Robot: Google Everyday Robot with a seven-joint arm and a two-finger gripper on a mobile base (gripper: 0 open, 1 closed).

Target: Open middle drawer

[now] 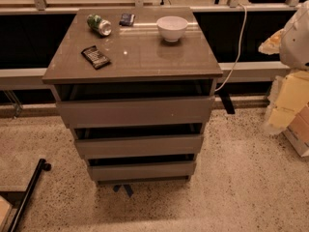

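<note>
So, camera view: the middle drawer (pixel 140 145) is sitting under the desk (pixel 145 57), looking shut, between the top drawer (pixel 135 111) and the bottom drawer (pixel 142 170). The hand is partly showing at the right edge, and it's released, not clenched. With no handle, I'm thinking hook into the dark gap over the panel's top edge and pull straight out, level.

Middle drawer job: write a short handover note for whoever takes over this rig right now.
Hand: partly in view at the right edge, open.
Middle drawer: second of three fronts in the cabinet, looks shut.
Done: nothing that shows.
Left: bring the hand to the drawer front, probably catch its top edge since it has no handle, and pull it open.
</note>
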